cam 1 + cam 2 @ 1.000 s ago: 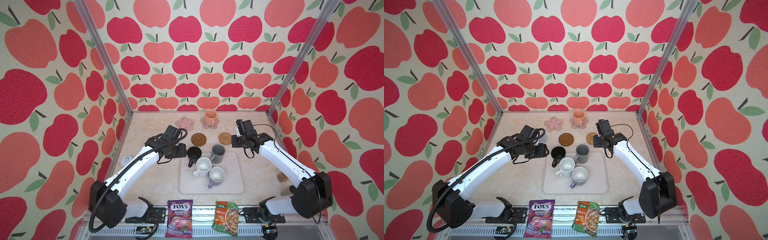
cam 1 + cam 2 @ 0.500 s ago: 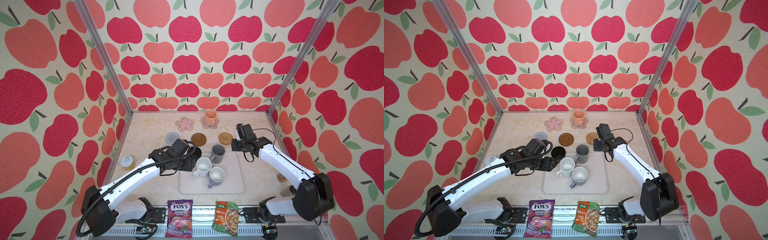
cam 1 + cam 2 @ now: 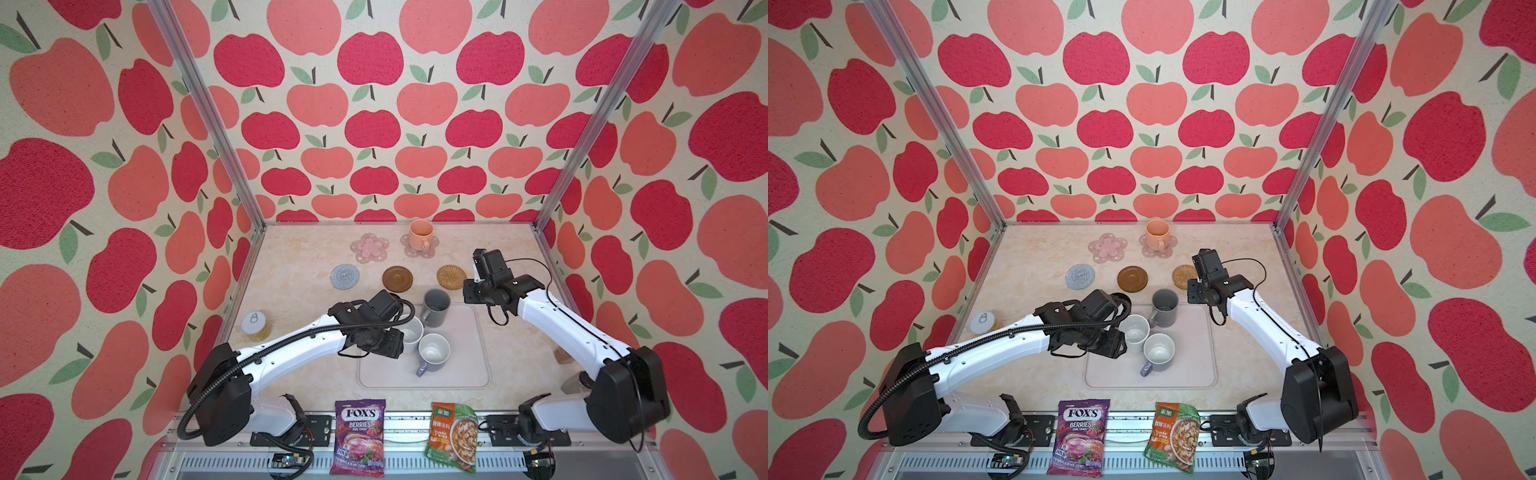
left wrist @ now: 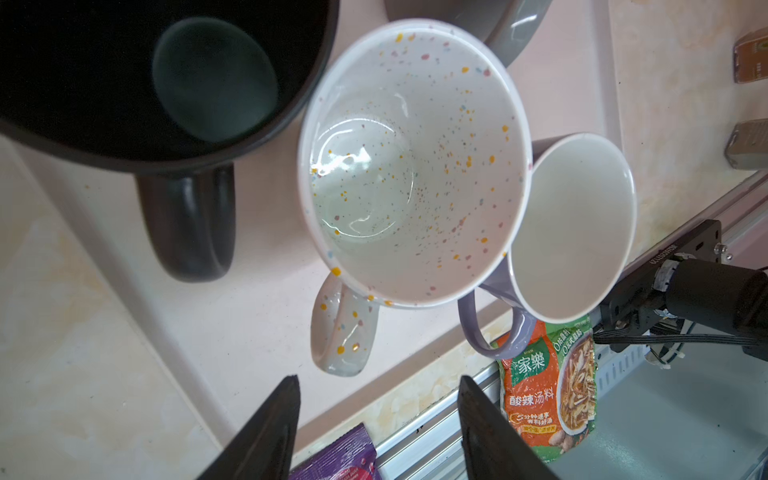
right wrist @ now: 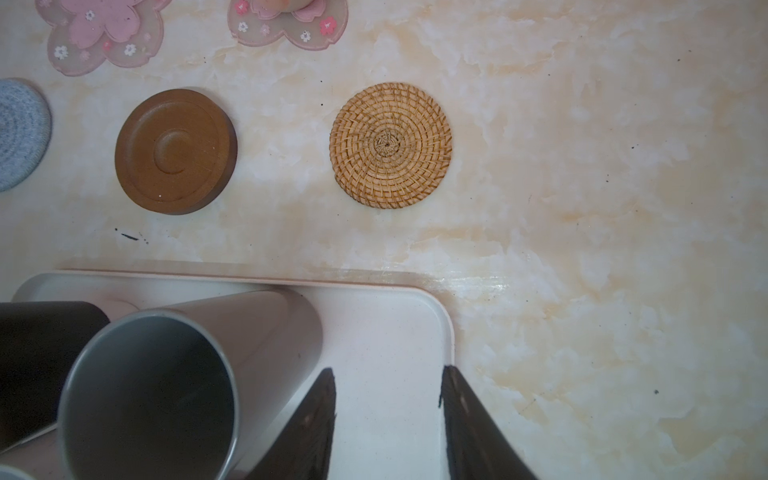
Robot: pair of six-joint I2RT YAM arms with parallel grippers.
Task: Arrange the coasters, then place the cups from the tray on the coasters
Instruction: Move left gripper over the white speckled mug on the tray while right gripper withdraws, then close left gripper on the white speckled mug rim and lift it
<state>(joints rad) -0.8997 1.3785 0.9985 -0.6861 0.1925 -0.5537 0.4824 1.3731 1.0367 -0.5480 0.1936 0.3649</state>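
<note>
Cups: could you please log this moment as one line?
peach cup: on pink coaster | tray: four cups | left gripper: open | right gripper: open

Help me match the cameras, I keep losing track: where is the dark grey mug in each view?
Both top views: dark grey mug at the far edge of the tray.
Left wrist: a grey sliver beyond the speckled mug.
Right wrist: large, close beside the right tool.
Shared landmark: the tray.
</note>
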